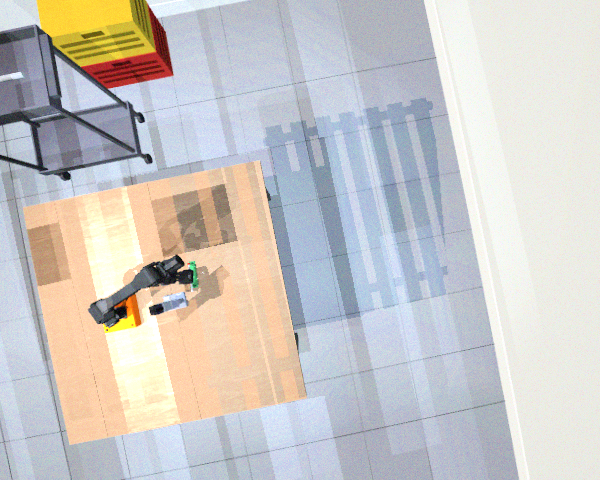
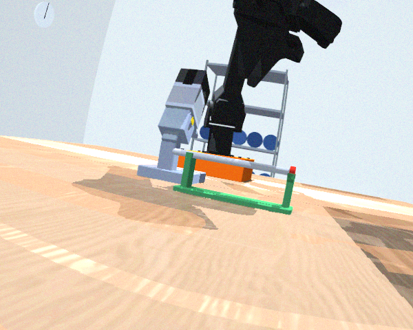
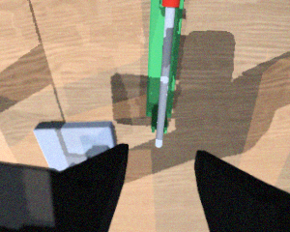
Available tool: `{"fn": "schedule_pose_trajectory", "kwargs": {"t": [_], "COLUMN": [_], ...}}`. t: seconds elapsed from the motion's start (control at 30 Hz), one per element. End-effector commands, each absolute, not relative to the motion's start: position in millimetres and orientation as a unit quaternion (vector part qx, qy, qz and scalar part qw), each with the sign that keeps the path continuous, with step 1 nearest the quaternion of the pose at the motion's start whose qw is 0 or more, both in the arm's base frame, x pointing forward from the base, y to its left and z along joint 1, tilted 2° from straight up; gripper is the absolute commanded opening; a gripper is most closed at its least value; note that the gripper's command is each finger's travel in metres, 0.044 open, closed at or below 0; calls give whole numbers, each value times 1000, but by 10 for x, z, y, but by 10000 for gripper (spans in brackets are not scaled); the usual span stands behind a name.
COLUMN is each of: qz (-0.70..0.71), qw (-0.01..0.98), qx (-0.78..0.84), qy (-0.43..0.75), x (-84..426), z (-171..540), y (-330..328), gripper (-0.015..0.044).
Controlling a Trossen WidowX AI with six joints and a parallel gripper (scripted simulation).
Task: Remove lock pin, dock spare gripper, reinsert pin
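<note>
I had my gripper (image 1: pixel 187 276) (image 2: pixel 275 71) (image 3: pixel 161 155) partly open above the green stand (image 1: pixel 195 280) (image 2: pixel 231 199) (image 3: pixel 156 58), with nothing in it. The smooth, round grey pin (image 1: pixel 189 264) (image 2: pixel 235 159) (image 3: pixel 167 43) lay across the stand's posts.

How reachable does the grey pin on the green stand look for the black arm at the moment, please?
Probably yes: the pin lies across the tops of the green stand's posts, with nothing seen above it, and the gripper hangs parted and higher.
</note>
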State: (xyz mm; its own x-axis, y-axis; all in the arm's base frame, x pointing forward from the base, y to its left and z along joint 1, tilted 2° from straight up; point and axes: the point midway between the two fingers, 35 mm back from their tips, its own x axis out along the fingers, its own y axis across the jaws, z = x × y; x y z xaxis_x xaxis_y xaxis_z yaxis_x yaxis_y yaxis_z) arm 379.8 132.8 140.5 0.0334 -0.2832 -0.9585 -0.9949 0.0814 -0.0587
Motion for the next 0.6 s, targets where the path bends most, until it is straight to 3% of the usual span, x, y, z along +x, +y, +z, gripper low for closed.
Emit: {"fn": "schedule_pose_trajectory", "kwargs": {"t": [0.0, 0.57], "qz": [405, 404], "qw": [450, 450], "qx": [-561, -562], "qy": [565, 565], "x": [3818, 3894], "z": [1403, 671], "y": [1347, 1336], "gripper": [180, 180]}}
